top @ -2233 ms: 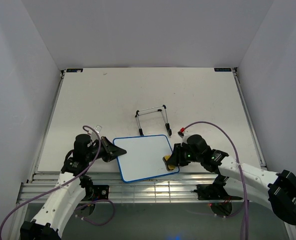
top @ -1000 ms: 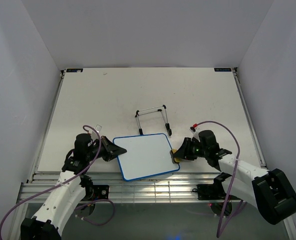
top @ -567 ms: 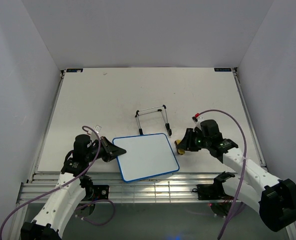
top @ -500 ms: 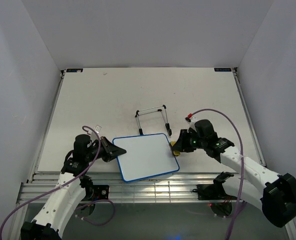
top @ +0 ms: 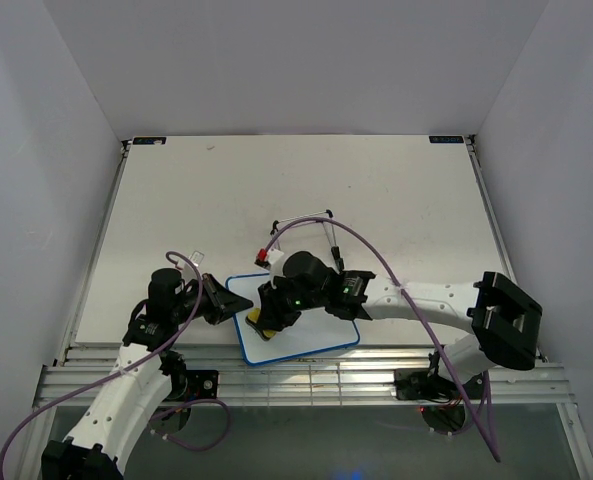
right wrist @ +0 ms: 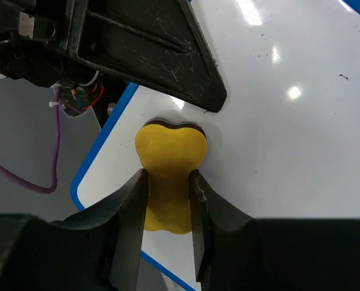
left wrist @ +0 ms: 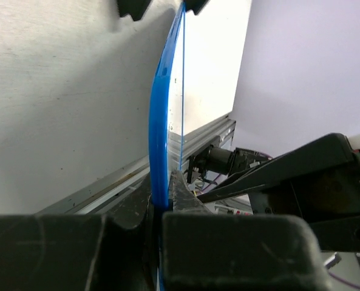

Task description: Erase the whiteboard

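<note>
The whiteboard (top: 321, 335), white with a thin blue frame, is held tilted near the table's front edge; its surface looks clean. My left gripper (top: 228, 300) is shut on the board's left edge; in the left wrist view the blue frame (left wrist: 161, 121) runs edge-on between the fingers. My right gripper (top: 266, 318) is shut on a yellow eraser (top: 256, 320) and presses it on the board's left part, close to the left gripper. In the right wrist view the eraser (right wrist: 169, 167) is squeezed between both fingers on the white surface (right wrist: 289, 139), near the blue frame's corner.
A wire stand (top: 304, 232) with black feet lies on the table just behind the board. The right arm's purple cable (top: 376, 260) arcs over the wire stand. The table's metal front rail (top: 306, 372) runs just below the board.
My right gripper has swept the yellow eraser from the board's right edge across to its left part. The left gripper and the board have stayed put.
</note>
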### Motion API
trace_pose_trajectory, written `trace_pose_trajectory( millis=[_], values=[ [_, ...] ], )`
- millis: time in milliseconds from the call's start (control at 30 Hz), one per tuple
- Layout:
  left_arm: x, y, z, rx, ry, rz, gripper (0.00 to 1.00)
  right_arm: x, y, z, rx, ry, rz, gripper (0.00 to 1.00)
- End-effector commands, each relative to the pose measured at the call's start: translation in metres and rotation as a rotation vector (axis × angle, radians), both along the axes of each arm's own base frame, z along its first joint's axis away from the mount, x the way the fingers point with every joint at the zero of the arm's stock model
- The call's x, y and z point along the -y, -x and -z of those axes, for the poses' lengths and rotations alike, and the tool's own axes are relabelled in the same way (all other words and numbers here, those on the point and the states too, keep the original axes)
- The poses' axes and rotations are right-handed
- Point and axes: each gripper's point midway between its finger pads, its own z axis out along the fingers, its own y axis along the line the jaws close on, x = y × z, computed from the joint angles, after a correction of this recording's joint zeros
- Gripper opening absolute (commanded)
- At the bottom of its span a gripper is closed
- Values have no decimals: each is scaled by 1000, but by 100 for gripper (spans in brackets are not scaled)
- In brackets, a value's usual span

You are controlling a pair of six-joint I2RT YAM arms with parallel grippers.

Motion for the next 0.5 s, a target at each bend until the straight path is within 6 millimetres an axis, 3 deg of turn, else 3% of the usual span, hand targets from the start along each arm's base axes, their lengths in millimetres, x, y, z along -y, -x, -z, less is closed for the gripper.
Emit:
trace_pose_trajectory(
  millis=[0, 200, 267, 467],
  values=[
    [-2, -3, -4, 82, -46, 27, 0, 10, -23, 27, 56, 109, 76, 8],
    [0, 0, -6, 89, -34, 47, 0, 61, -46, 79, 4, 242, 180, 8],
    [1, 2, -7, 91, -28, 54, 0, 76, -45, 95, -19, 270, 191, 8],
    [2, 1, -15, 117, -22, 64, 0, 103, -59, 115, -35, 319, 239, 8]
  ],
)
